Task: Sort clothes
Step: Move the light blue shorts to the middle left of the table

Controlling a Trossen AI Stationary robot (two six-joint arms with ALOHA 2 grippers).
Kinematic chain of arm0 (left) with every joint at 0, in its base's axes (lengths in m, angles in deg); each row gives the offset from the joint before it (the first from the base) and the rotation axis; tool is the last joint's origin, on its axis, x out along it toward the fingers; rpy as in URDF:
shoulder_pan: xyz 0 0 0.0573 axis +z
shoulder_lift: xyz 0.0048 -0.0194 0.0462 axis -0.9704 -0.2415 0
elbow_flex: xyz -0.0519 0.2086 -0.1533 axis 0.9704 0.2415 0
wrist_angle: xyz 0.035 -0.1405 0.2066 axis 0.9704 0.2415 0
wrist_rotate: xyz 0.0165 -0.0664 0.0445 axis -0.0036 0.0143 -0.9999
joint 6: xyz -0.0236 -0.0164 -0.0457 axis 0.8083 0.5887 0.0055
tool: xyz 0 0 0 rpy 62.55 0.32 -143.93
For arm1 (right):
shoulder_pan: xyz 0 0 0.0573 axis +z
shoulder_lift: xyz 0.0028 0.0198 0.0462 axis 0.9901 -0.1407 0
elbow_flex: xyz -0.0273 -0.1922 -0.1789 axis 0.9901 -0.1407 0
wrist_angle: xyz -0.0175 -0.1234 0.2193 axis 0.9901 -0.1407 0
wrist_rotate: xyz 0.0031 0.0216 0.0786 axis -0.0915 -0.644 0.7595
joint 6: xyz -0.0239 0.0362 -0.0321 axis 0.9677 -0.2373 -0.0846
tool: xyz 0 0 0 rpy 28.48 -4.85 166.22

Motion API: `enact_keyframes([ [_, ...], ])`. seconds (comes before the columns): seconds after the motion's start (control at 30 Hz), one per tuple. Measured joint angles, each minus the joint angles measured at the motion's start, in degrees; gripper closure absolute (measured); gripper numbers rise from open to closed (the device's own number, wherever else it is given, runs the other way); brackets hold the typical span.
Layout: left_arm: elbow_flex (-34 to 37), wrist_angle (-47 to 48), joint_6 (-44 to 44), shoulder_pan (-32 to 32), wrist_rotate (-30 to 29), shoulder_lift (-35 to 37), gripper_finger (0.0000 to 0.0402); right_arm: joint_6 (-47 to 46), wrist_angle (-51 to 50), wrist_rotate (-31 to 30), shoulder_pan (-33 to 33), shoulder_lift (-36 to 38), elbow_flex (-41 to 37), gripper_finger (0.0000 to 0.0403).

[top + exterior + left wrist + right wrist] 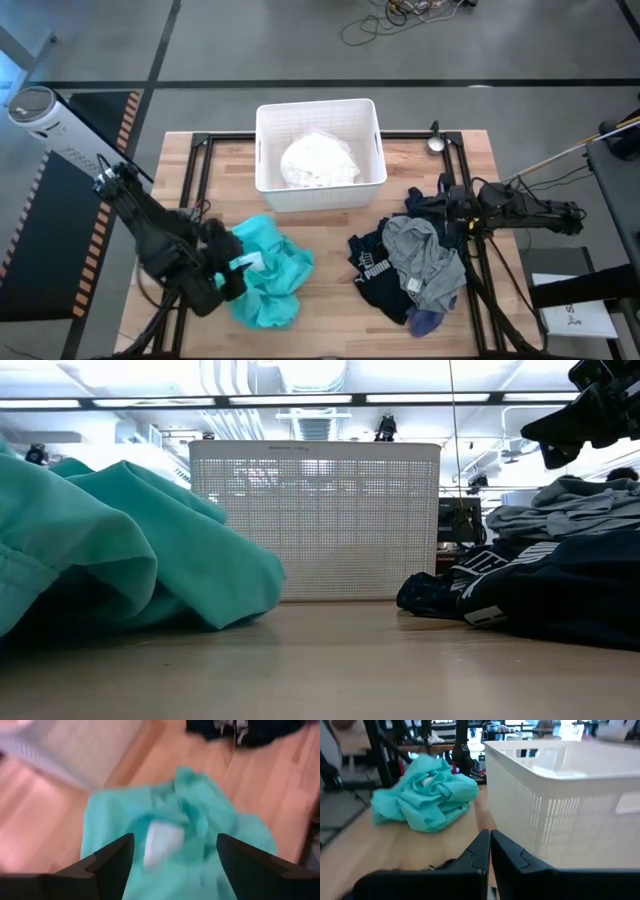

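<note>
The left gripper (232, 268) is positioned over the left edge of the teal garment (272, 272), which lies crumpled on the front left of the table (330, 320). In the left wrist view the two fingers (112, 857) stand wide apart above the teal fabric, with nothing between them; that view is blurred, so whether the tips touch the cloth cannot be told.

The right gripper (447, 203) sits at the rear edge of the pile on the right side of the table. Its fingers (480, 851) are pressed together (the right wrist view shows no gap and no fabric between them).

The white bin (268, 150) stands at the rear centre of the table and contains a white garment (318, 162).

The right-hand pile consists of:
- a grey garment (425, 260) on top;
- a navy-black garment with white lettering (374, 268) beneath it, extending toward the table centre;
- a small lavender piece (425, 322) at the front edge of the pile.

The teal garment and the right-hand pile lie apart, with bare table between them.
</note>
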Motion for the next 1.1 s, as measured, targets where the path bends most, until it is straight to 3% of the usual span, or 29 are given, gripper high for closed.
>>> enact_keyframes([
  [0.1, 5.74, -4.98, -4.93, 2.05, -2.12, 0.0, 0.0158, -5.28, 0.35, -0.07, -0.02, 0.0, 0.01, 0.0403],
  [0.23, 14.93, -13.58, -10.56, 4.62, -1.75, 0.0, 0.0211, -5.4, 1.16, -0.08, -0.01, -0.01, 0.0, 0.0403],
  [0.4, 25.2, -31.72, -20.08, 8.06, -1.33, 0.0, 0.0291, -6.88, 5.02, -0.09, -0.02, -0.02, 0.01, 0.0403],
  [0.5, 30.68, -43.55, -27.19, 10.88, 1.6, 0.0, 0.034, -6.44, 9.0, -0.11, -0.02, -0.07, 0.01, 0.0403],
  [0.6, 35.33, -47.55, -28.56, 13.61, 4.35, 0.0, 0.0385, -4.18, 13.39, -0.03, 0.0, -1.2, 0.01, 0.0403],
  [0.9, 45.67, -47.13, -18.6, 14.81, 5.8, 2.39, 0.04, -6.01, 24.69, -0.22, 0.0, -12.2, 0.01, 0.0403],
  [1.0, 46.22, -48.32, -17.02, 14.79, -0.96, 5.02, 0.04, -7.53, 24.75, 1.24, 0.0, -17.97, 0.94, 0.0403],
  [1.1, 46.24, -52.64, -21.65, 14.79, -10.4, 8.45, 0.0401, -8.39, 24.08, 0.98, 0.0, -24.31, 4.43, 0.0403],
])
